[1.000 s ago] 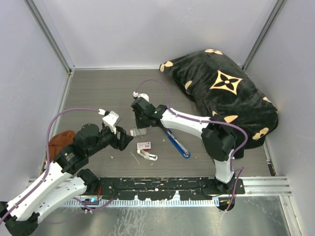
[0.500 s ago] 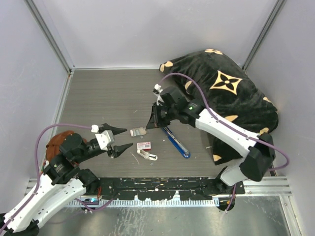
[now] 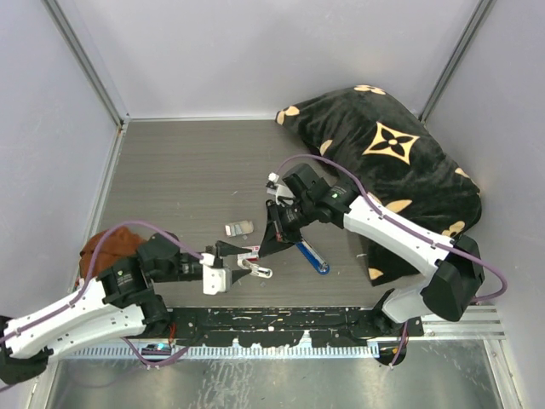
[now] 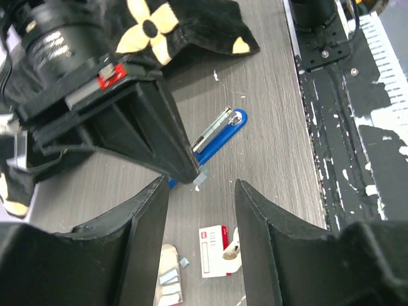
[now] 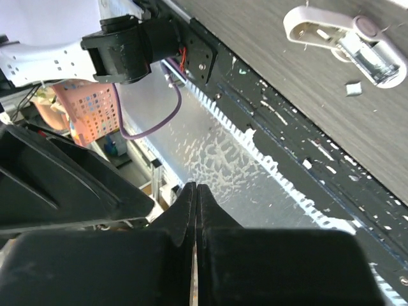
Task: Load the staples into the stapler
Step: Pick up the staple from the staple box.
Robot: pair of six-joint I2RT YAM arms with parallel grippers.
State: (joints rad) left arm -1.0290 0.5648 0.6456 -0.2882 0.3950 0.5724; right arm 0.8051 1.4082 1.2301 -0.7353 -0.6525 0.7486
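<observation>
The blue stapler [image 3: 310, 256] lies open on the table, its silver channel [image 4: 214, 129] facing up. My right gripper [image 3: 264, 250] is shut just left of the stapler. A small grey block of staples [image 4: 199, 179] sticks out from its tip [image 5: 194, 186]. My left gripper [image 3: 245, 258] is open, high over the table and pointing at the right gripper's tip. In the left wrist view the left gripper [image 4: 201, 191] has nothing between its fingers. More grey staples lie in a small cardboard tray [image 3: 239, 228].
A red-and-white box [image 4: 214, 251] and a white oblong piece [image 5: 331, 30] lie on the table below the left gripper. A black cushion with tan flowers [image 3: 392, 162] fills the back right. A brown cloth [image 3: 104, 247] sits at the left. A black rail [image 3: 281, 322] runs along the near edge.
My right gripper went from the cardboard tray up and over toward the stapler. My left gripper swung right toward the box, and its jaws narrowed.
</observation>
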